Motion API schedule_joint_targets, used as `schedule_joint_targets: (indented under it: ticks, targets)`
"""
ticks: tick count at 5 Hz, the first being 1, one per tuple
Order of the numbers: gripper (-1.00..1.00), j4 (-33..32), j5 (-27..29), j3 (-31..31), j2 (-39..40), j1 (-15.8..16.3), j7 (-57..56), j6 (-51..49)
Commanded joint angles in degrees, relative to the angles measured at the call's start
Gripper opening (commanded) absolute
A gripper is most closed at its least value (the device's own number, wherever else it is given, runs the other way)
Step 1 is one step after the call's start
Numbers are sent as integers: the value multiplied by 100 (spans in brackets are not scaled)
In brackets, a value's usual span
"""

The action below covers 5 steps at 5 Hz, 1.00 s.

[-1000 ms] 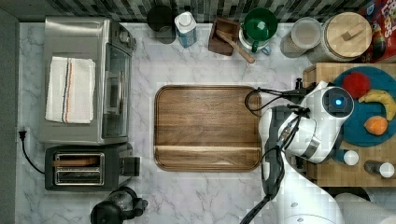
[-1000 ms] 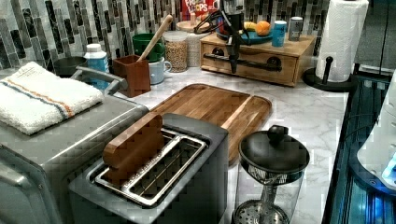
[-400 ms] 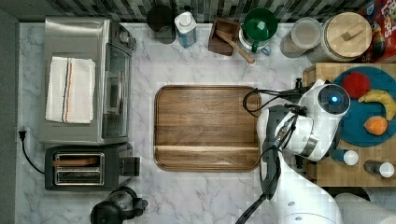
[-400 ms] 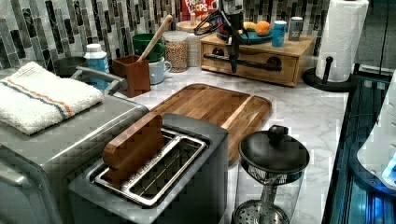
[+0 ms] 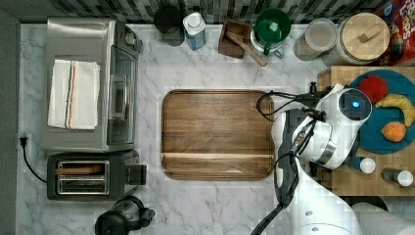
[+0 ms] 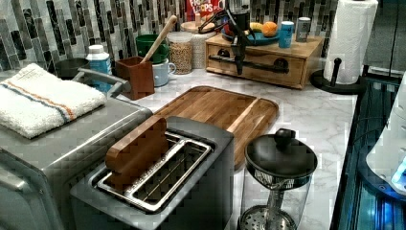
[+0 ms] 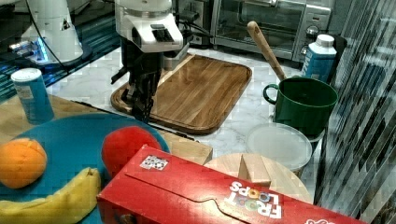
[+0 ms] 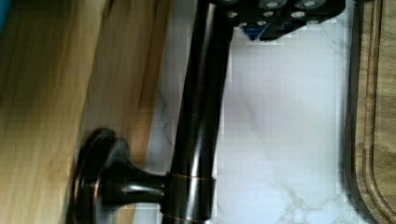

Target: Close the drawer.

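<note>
Drawer [image 6: 258, 64]: front nearly flush. Gripper [image 7: 141, 108] at handle [image 8: 201, 116], not moved since earlier; grip state cannot be told. Closure judged nearly complete.

the white grey-veined marble countertop [image 5: 215, 205] carries a dark brown rounded-corner wooden cutting board [image 5: 218, 133] lying flat at its middle, with a stainless steel toaster oven [image 5: 88, 83], a dark grey two-slot toaster [image 5: 88, 175] and a black-lidded glass french press [image 5: 122, 221] standing along the top view's left. against the tiled back wall stand a black cup [image 5: 168, 19], a blue white-capped bottle [image 5: 194, 30], a brown square wooden utensil holder [image 5: 235, 38], a green mug [image 5: 271, 27], a clear white-lidded jar [image 5: 318, 40] and a wooden-lidded canister [image 5: 361, 38]. a light wood drawer box [image 6: 261, 60] sits on the counter at the left view's far end, just beside a white paper towel roll on a black stand [image 6: 349, 45].
</note>
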Motion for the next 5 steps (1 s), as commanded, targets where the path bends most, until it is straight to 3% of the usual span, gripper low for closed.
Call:
schedule_joint_targets:
  ticks: [1, 5]
  targets:
    - [-100, 1128, -196, -557, 60, -576, -298, 179]
    - [-100, 1129, -197, -555, 60, -577, -299, 180]
